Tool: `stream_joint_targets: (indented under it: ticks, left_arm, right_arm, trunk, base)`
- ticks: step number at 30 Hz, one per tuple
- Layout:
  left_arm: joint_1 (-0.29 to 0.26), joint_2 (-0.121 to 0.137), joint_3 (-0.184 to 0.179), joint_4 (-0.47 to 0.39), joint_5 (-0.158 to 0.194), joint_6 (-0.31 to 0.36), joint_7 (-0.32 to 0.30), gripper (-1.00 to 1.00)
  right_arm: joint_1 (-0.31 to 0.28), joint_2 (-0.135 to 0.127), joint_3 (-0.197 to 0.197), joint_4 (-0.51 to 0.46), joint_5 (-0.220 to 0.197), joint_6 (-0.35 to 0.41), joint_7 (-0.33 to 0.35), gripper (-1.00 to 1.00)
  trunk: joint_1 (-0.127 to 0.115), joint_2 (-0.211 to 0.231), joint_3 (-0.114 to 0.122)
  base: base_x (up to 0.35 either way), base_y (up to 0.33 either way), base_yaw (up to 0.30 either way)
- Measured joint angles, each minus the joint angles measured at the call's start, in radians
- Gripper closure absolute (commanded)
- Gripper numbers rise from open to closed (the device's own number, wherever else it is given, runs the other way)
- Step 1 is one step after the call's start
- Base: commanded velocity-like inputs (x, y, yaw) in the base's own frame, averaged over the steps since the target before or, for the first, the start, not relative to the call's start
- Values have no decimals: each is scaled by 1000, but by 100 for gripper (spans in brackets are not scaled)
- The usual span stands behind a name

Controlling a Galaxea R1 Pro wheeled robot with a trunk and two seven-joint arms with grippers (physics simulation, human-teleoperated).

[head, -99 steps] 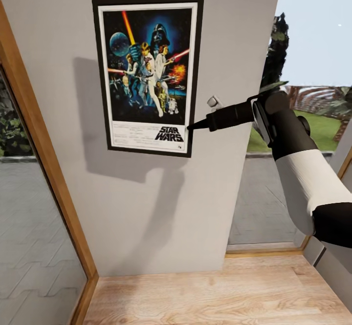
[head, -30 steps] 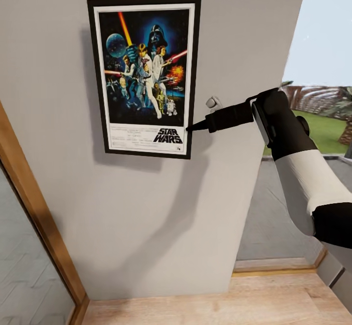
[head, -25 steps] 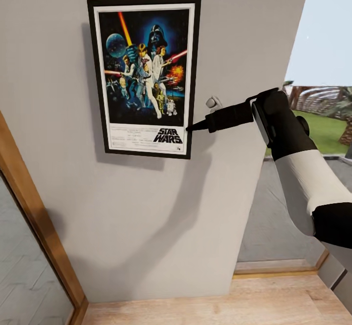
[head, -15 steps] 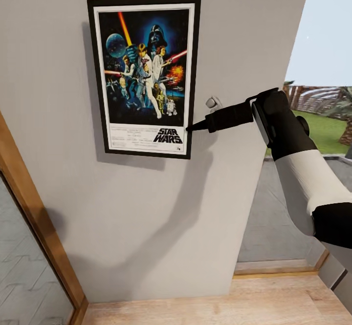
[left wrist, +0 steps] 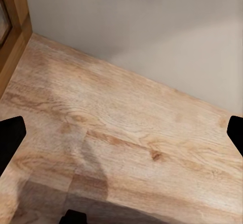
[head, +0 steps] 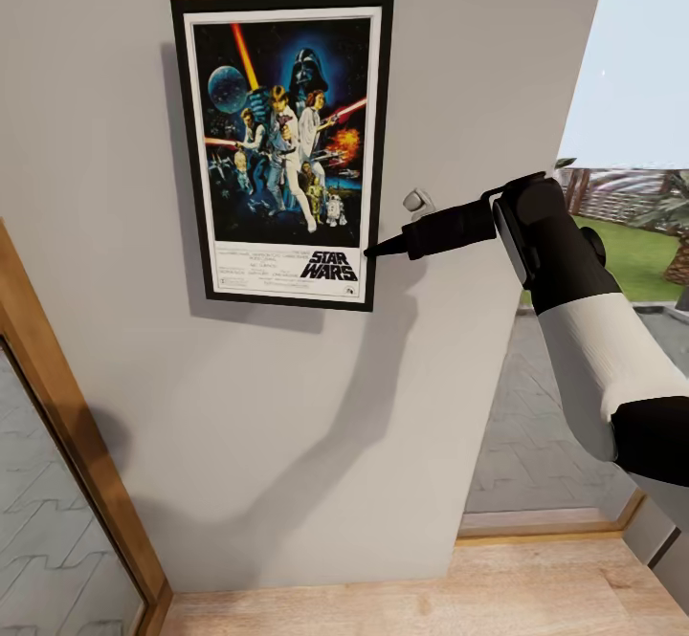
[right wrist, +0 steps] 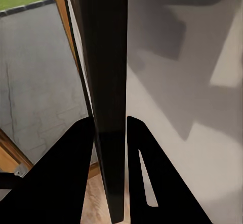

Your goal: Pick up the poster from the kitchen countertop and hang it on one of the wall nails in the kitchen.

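The right arm [head: 584,330] wears a smooth white sleeve between glossy black sections — a rounded black wrist housing with a thin pale seam. Its right gripper [head: 375,249] is matte black, tapering to a point, with 2 flat dark fingers [right wrist: 76,173] in the wrist view.

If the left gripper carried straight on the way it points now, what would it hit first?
Most likely the wooden floor: the left wrist view looks down along the open left gripper at bare planks, with the grey wall beyond them. How far off the floor lies is unclear.
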State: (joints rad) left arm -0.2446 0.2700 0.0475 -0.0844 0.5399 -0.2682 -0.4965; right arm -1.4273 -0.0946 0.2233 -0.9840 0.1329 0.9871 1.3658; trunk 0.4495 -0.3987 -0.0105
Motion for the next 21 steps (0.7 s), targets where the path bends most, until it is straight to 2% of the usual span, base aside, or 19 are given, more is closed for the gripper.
stream_joint_targets:
  ticks: [9,21]
  left_arm:
    - [0,0,0,0,0,0,0,-100]
    - [0,0,0,0,0,-1,0,-100]
  right_arm:
    - [0,0,0,0,0,0,0,100]
    - [0,0,0,0,1,0,0,100]
  trunk:
    - [0,0,0]
    - [0,0,0]
  base:
    - [165,0,0]
    - [15,0,0]
